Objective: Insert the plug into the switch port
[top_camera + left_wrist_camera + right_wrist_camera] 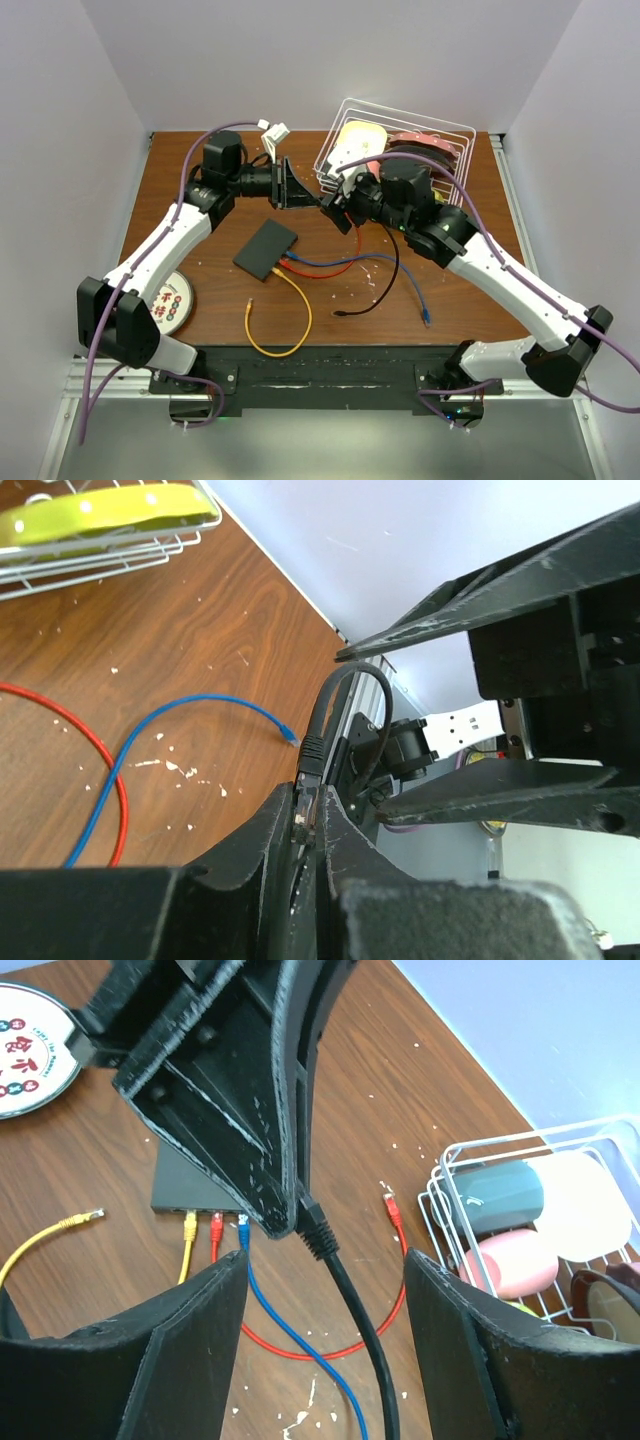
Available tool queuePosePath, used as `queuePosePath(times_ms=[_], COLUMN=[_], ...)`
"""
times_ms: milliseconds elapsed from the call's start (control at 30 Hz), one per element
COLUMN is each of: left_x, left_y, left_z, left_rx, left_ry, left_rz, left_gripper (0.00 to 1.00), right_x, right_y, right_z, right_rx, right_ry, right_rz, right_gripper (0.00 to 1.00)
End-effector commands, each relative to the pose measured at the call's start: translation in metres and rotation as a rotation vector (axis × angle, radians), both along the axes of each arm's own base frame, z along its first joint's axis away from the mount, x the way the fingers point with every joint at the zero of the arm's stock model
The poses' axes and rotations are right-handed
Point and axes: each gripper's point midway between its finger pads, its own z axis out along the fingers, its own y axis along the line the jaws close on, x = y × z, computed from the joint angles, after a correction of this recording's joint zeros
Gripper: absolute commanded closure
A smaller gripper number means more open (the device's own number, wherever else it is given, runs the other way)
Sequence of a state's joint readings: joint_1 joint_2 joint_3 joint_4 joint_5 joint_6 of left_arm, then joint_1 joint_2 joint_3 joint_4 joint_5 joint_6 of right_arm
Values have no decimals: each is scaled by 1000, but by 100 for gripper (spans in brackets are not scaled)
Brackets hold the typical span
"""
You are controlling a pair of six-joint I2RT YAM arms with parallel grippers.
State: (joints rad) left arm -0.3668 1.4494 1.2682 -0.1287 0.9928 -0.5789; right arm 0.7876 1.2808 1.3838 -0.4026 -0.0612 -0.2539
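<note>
On the table (380,325), the switch (266,248) lies centrally; basket (335,140) behind-right, disc (172,303) front-left, cables (309,315) before it.

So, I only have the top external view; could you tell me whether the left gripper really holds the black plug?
Observer: Yes, the left wrist view shows the left gripper shut on the black plug.
Operator: And the right gripper?
Observer: Open, fingers wide apart in its wrist view.
Operator: Are any ports taken?
Observer: Three: yellow plug, red plug and blue plug sit side by side in the switch.
</note>
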Motion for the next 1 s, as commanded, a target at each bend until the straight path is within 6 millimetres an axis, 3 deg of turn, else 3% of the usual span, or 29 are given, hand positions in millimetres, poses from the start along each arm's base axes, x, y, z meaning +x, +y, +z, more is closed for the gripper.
queuePosePath(times_ms=[0, 667, 833, 967], left_x=[-4, -10, -11, -14], left_y=[1, 1, 1, -1], left_z=[13, 17, 19, 20], left_rx=[-12, -12, -15, -17], left_ry=[-17, -29, -34, -34], left_rz=[-32, -54, -58, -69], left_gripper=[100, 100, 100, 100], right_x=[4, 14, 18, 18], right_y=[2, 3, 6, 10], right_z=[13, -2, -6, -7], right_rx=[-23, -80, -93, -86], right_ry=[-44, -42, -34, -30], right_rz=[-10, -59, -67, -59], right_gripper=[35, 49, 61, 63])
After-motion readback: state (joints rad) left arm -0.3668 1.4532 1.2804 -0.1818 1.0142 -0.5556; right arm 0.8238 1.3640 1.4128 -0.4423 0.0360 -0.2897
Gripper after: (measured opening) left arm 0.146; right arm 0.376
